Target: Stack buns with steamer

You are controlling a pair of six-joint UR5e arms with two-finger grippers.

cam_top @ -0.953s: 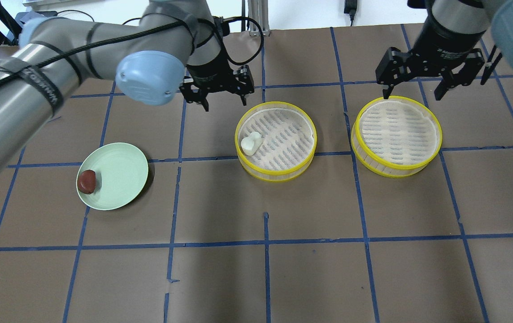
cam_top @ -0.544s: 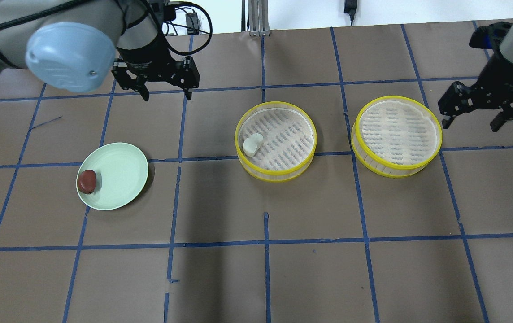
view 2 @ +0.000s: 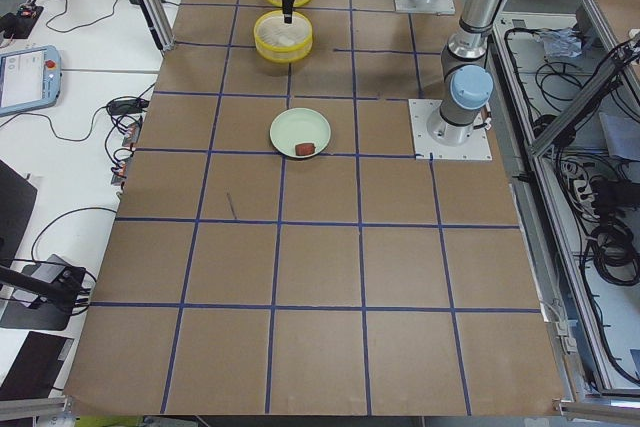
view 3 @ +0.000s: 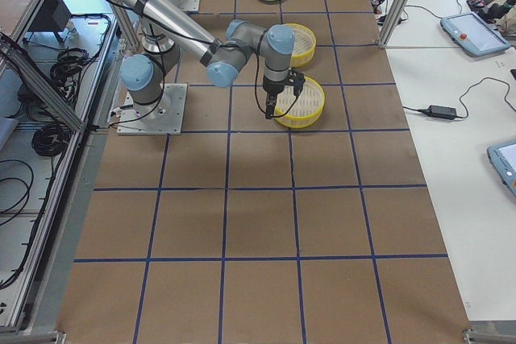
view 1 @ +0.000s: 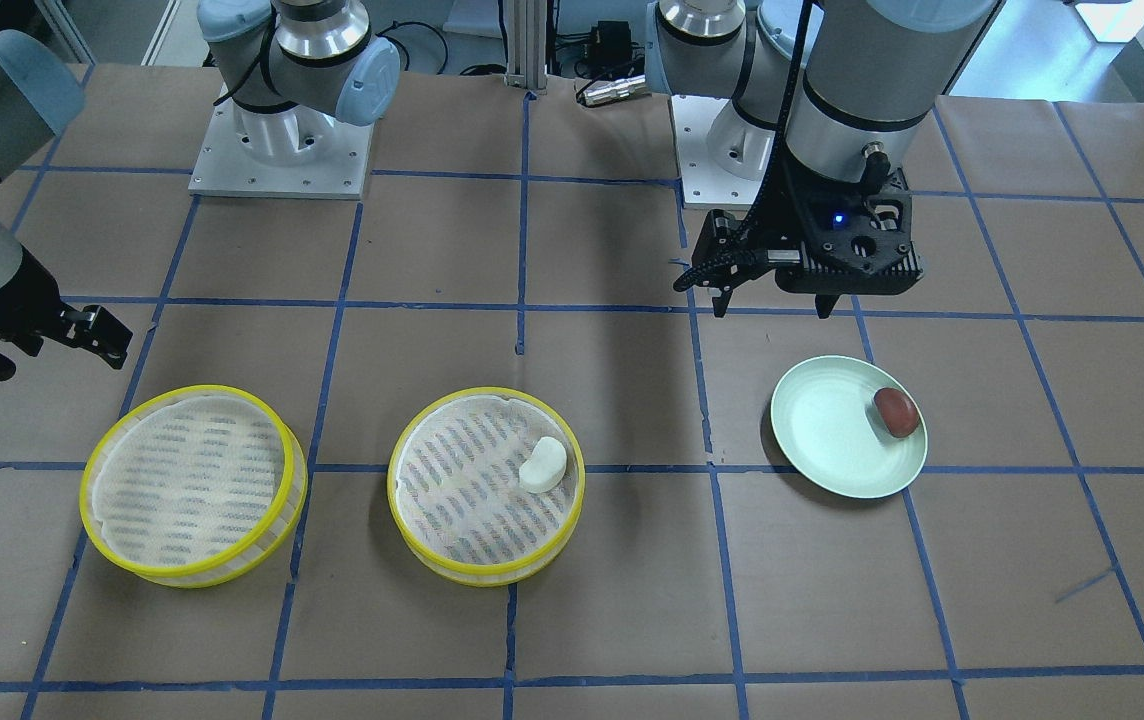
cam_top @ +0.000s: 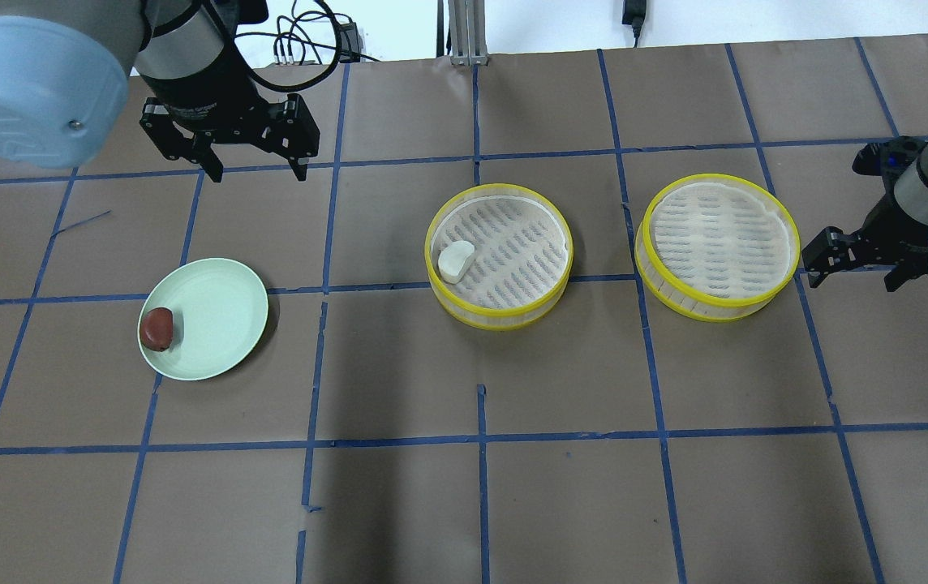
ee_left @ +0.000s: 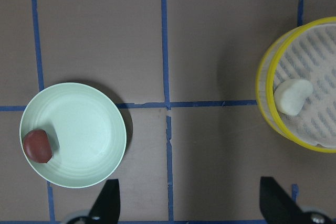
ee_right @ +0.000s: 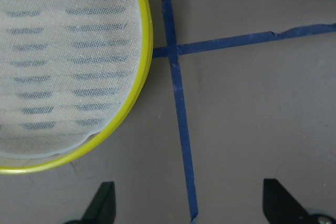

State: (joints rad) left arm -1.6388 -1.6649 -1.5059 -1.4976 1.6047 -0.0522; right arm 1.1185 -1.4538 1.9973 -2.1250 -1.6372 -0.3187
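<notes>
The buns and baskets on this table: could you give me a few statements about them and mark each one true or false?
1. The white bun lies inside the middle steamer basket. True.
2. The reddish-brown bun sits in a steamer basket too. False: it rests on the pale green plate.
3. The steamer basket on the robot's right holds no bun. True.
4. The two steamer baskets are stacked. False: they stand side by side, apart.
5. The left claw grips a bun. False: it is open and holds nothing.

Brown taped tbl (cam_top: 561,503): green plate (cam_top: 225,312), mid steamer (cam_top: 503,319), R steamer (cam_top: 714,312).
</notes>
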